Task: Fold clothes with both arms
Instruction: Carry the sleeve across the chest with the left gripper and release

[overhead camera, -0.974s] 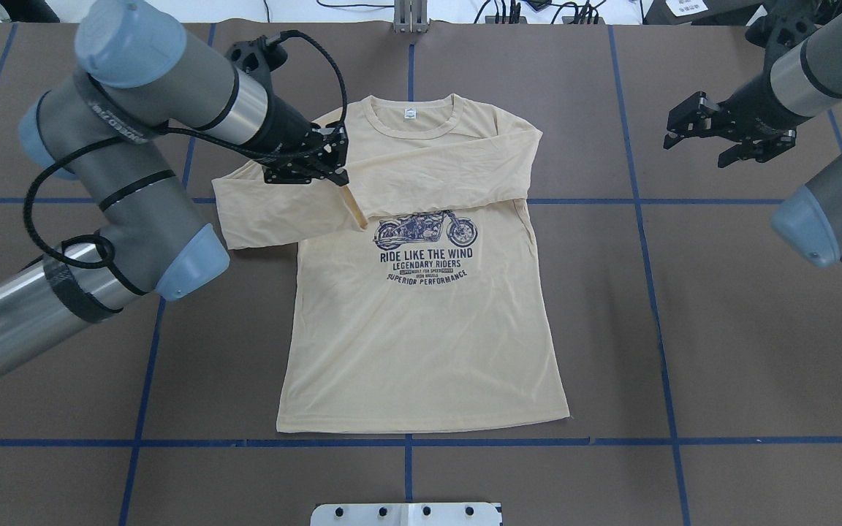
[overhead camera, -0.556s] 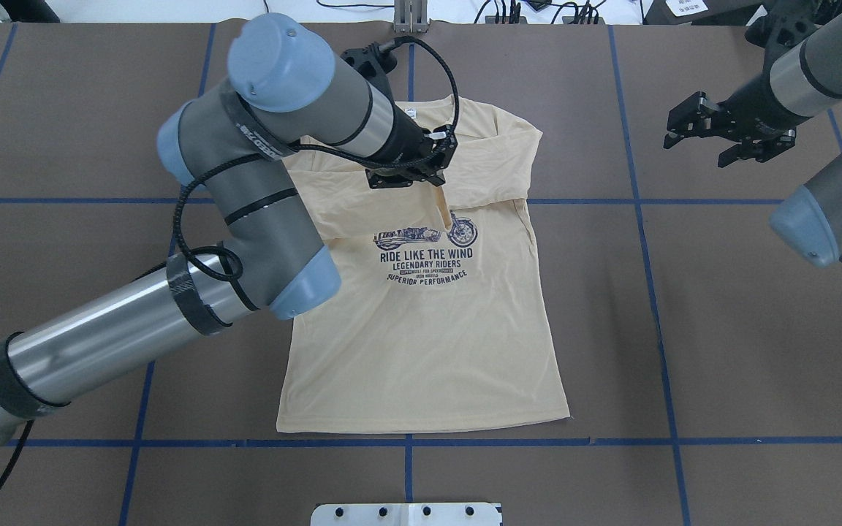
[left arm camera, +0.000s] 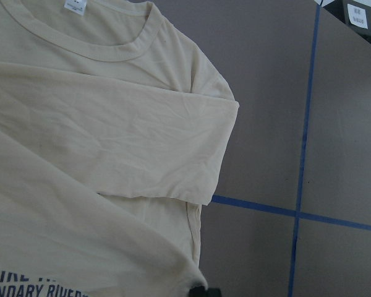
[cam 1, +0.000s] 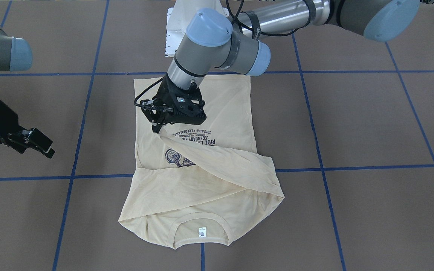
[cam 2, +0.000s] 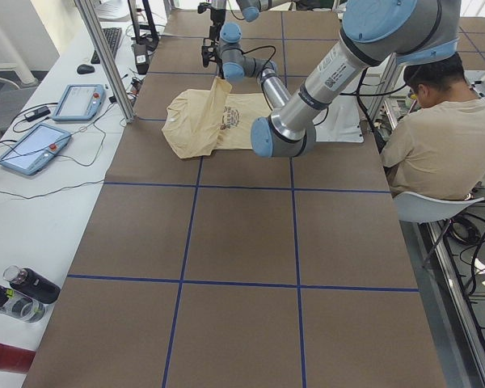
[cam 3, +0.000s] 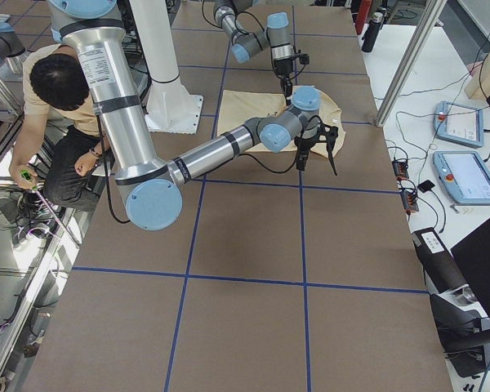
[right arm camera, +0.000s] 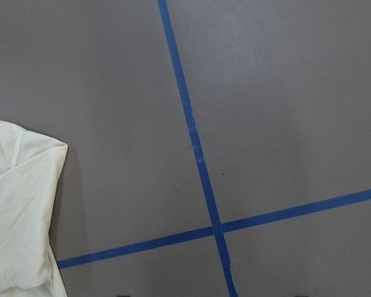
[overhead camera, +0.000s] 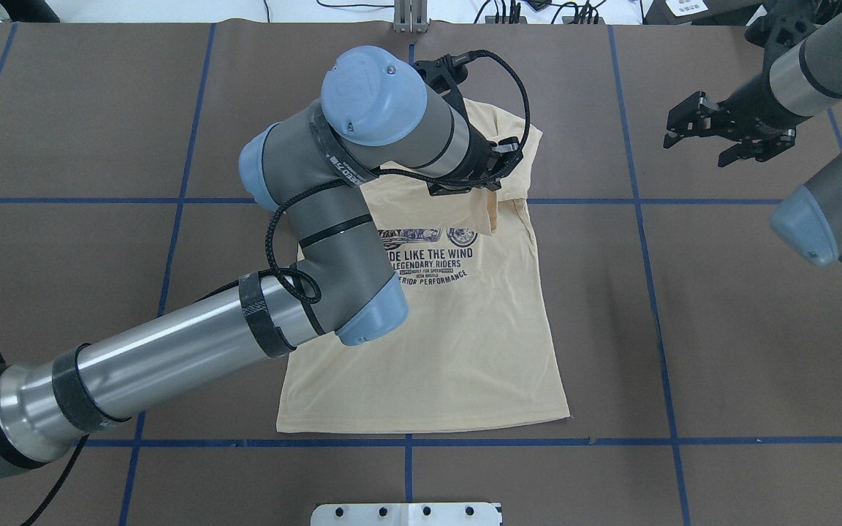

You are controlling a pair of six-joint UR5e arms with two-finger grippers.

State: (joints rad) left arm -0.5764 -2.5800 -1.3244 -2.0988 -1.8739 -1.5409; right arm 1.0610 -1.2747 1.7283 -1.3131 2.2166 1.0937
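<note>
Pale cream-yellow all over the shirt, with a navy motorcycle-and-lettering print on the chest and a small white tag inside the ribbed collar. Matte brown on the table, gridded with blue tape lines. Silver-grey tubes and light blue joint caps on the left arm and right arm; black cables.

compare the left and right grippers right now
The left gripper is shut on the shirt sleeve; the right gripper is open and empty. The left gripper is above the shirt; the right gripper hangs over the table beside it. Both are black.
</note>
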